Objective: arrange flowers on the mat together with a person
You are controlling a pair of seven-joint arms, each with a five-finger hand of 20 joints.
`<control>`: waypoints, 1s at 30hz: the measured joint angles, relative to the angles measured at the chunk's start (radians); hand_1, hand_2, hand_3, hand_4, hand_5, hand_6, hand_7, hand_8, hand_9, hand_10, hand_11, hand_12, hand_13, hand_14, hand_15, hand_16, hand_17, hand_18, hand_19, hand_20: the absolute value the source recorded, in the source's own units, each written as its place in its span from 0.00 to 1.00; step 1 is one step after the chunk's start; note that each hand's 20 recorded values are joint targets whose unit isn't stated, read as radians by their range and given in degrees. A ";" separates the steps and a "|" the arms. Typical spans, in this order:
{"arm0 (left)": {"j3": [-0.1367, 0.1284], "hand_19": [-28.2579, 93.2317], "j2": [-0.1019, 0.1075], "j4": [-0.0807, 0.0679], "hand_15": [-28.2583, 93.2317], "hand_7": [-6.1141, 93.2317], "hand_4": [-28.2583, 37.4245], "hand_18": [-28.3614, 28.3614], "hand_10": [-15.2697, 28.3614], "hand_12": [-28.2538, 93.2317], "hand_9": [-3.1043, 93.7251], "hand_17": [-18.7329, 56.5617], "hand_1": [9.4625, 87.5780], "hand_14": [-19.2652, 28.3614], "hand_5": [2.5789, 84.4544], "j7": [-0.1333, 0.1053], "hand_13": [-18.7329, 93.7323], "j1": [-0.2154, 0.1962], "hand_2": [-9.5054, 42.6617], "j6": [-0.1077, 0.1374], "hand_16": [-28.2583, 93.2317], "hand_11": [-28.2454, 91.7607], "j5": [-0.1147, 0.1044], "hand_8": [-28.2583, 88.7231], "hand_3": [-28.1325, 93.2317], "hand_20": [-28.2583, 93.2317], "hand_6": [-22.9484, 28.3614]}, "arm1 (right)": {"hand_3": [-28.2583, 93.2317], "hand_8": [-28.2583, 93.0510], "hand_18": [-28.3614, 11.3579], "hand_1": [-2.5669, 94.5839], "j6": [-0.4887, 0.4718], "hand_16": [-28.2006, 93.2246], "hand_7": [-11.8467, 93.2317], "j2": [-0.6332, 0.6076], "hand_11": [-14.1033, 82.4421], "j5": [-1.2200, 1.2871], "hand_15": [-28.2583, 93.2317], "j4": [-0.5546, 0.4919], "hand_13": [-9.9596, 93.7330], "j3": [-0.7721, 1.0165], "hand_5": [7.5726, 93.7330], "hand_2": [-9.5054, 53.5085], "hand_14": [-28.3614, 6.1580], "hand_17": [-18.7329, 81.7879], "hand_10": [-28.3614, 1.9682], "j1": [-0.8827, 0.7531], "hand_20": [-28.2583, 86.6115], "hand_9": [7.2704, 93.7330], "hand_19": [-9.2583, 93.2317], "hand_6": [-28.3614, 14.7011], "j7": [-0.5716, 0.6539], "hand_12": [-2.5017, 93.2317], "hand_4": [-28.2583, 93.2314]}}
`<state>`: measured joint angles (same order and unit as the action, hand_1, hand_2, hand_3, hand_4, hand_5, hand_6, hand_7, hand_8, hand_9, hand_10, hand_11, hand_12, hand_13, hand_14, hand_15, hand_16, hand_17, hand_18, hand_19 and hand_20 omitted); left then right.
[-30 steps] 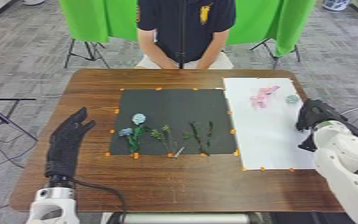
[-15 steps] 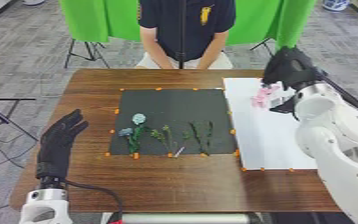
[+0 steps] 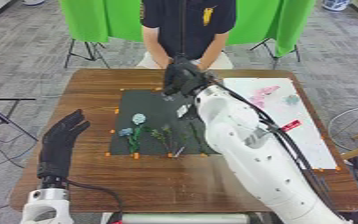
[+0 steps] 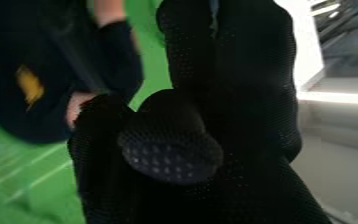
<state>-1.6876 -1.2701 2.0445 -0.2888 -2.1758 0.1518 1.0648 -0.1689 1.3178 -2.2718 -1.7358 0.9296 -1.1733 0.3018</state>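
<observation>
In the head view my right hand [image 3: 184,77] is over the far edge of the black mat [image 3: 158,102], its arm crossing the mat's right side. In the right wrist view the right hand [image 4: 246,100] has curled fingers and holds nothing. My left hand [image 3: 60,142] hovers open left of the mat. Pale blue flowers [image 3: 139,119] with green stems lie at the mat's lower left, and green sprigs [image 3: 165,135] lie to their right. Pink flowers [image 3: 264,92] and a pale green bloom [image 3: 292,100] lie on the white sheet [image 3: 313,132].
A person [image 3: 213,35] sits across the brown table [image 3: 158,185], hands low at its far edge, touching no flowers. Orange tabs line the mat and sheet. A black cable [image 3: 100,187] runs from my left wrist across the near table.
From beside the white sheet's right edge, my right hand has swung up over its far part and then left to the mat's far edge. The flowers have not visibly moved.
</observation>
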 measured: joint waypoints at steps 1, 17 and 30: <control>0.001 0.28 0.000 0.000 0.38 0.22 0.05 0.70 0.60 0.39 0.39 0.28 0.16 0.72 0.48 -0.001 0.45 0.000 0.06 0.000 0.29 0.37 0.000 0.19 0.75 0.37 0.51 | 0.00 0.33 0.47 1.00 -0.004 0.44 0.28 0.016 0.33 -0.012 0.76 0.011 1.00 -0.012 0.91 0.00 0.79 0.92 0.58 0.000 0.65 1.00 1.00 0.66 -0.005 0.39 0.59; 0.008 0.28 0.000 0.001 0.37 0.22 0.06 0.70 0.60 0.39 0.39 0.28 0.17 0.72 0.48 -0.002 0.45 -0.003 0.06 -0.001 0.29 0.37 0.000 0.19 0.75 0.37 0.51 | 0.00 0.32 0.44 0.98 -0.066 0.46 0.30 0.055 0.28 -0.151 0.76 0.087 1.00 -0.075 0.87 0.00 0.79 0.91 0.60 -0.044 0.72 1.00 1.00 0.70 -0.065 0.40 0.58; 0.009 0.27 -0.001 0.002 0.37 0.22 0.08 0.70 0.60 0.39 0.40 0.28 0.17 0.72 0.49 0.001 0.45 -0.005 0.06 -0.004 0.29 0.37 0.000 0.19 0.75 0.37 0.51 | 0.00 0.29 0.45 0.95 -0.078 0.48 0.27 0.032 0.21 -0.154 0.75 0.102 1.00 -0.098 0.80 0.00 0.80 0.90 0.64 -0.057 0.72 0.98 1.00 0.69 -0.058 0.43 0.57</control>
<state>-1.6790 -1.2715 2.0462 -0.2879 -2.1806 0.1480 1.0649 -0.2469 1.3493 -2.4255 -1.6335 0.8313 -1.2306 0.2436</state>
